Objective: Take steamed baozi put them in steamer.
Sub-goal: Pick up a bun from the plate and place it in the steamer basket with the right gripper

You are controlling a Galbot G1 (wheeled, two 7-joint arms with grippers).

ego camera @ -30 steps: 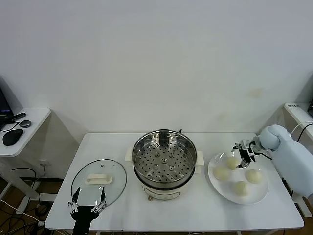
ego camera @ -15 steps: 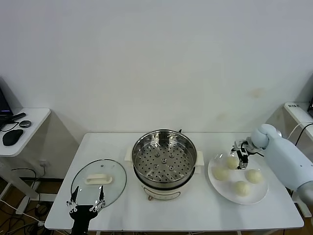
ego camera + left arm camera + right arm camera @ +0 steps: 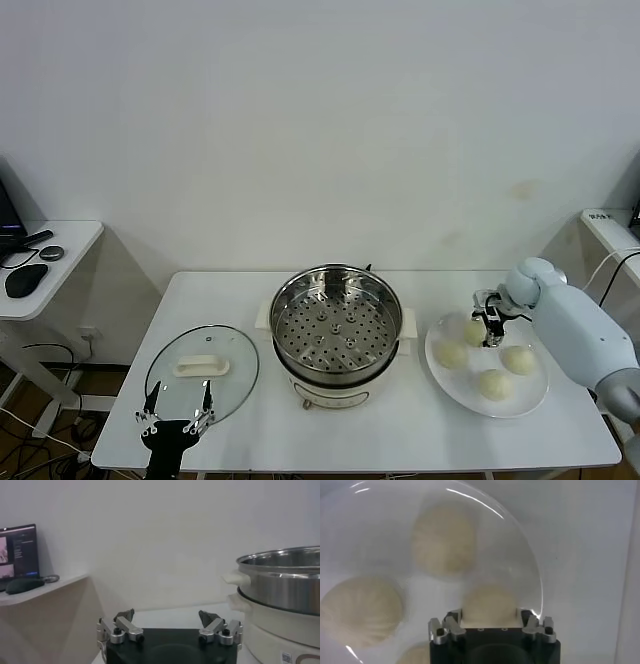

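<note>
Grasping the far baozi (image 3: 489, 604) on the plate (image 3: 535, 397), right of the steamer (image 3: 336, 322); right gripper (image 3: 490, 625) fingers straddle it, not visibly pinching. Left gripper (image 3: 169, 628) spread, idle near-left. Next I clamp, lift.

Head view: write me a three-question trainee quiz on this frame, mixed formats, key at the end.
1. How many baozi lie on the plate?
2. True or false: the steamer already holds a bun.
3. Which end effector is at the plate: A left, B right?

Key: 1. Four. 2. False; its perforated tray is bare. 3. B; it straddles the rear bun, while the left waits open over the glass lid.
</note>
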